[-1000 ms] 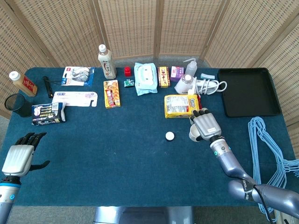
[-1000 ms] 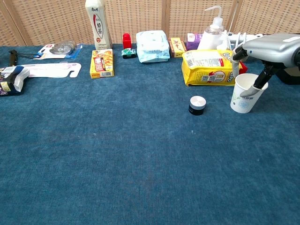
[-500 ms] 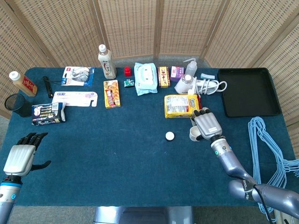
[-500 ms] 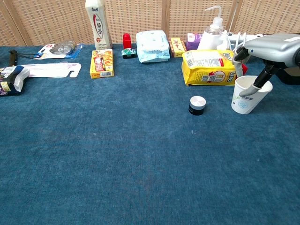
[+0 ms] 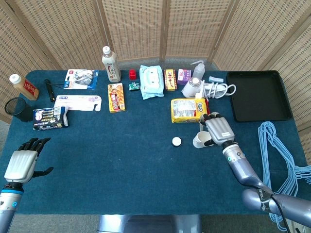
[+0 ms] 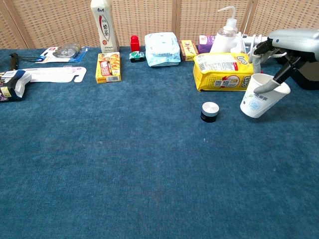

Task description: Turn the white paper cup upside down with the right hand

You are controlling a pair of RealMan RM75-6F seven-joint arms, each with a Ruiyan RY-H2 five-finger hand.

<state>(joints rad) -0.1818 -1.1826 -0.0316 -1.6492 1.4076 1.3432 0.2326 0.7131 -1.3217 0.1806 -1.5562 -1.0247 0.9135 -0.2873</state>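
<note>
The white paper cup [image 5: 198, 141] [image 6: 260, 97] sits right of centre, tilted so that its mouth faces up and to the right and its base leans left. My right hand [image 5: 218, 128] [image 6: 292, 42] holds it by the rim, with the thumb outside, across the near side, and the others over the far side. In the chest view the base seems just off the blue cloth. My left hand [image 5: 22, 161] hovers at the near left edge of the table, its fingers apart and holding nothing; only the head view shows it.
A small black jar with a white lid [image 5: 176, 141] [image 6: 210, 111] stands just left of the cup. A yellow pack [image 5: 186, 109] [image 6: 222, 71] lies behind it. A black tray [image 5: 258, 95] and blue hangers [image 5: 284, 145] are to the right. Bottles and boxes line the far edge.
The cup stood upright a second ago and now leans, base swung left and slightly raised. My right hand has shifted a little right and up with it. The left hand has stayed put.
</note>
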